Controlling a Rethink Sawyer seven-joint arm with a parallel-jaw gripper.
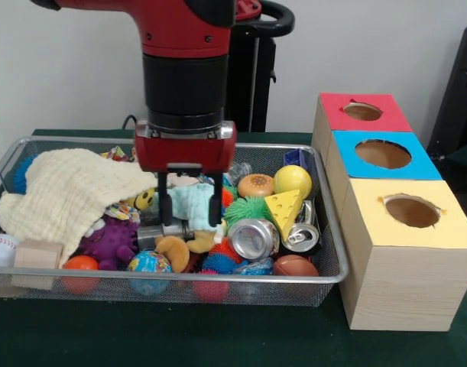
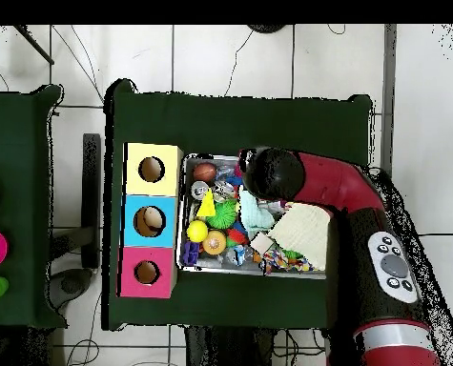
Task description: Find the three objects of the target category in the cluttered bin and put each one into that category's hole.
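Note:
My gripper (image 1: 189, 219) hangs open above the wire bin (image 1: 325, 277), left of its middle. Its two black fingers (image 1: 163, 205) stand either side of a pale blue cloth (image 1: 190, 203); I cannot tell whether they touch it. Around it lie two silver cans (image 1: 253, 238), a cheese wedge (image 1: 285, 213), a yellow ball (image 1: 293, 180), a toy burger (image 1: 255, 185), a green spiky ball (image 1: 245, 209) and a brown football (image 1: 295, 266). Three boxes with round holes stand right of the bin: red (image 1: 362, 112), blue (image 1: 383, 154) and yellow (image 1: 411, 211). In the overhead view the arm (image 2: 273, 173) hides the gripper.
A cream cloth (image 1: 69, 191) covers the bin's left part, over a purple toy (image 1: 111, 241). A baseball (image 1: 1, 249), a wooden block (image 1: 38, 254) and an orange ball (image 1: 81, 264) lie at the front left. In the overhead view the bin (image 2: 253, 271) adjoins the boxes (image 2: 151, 221).

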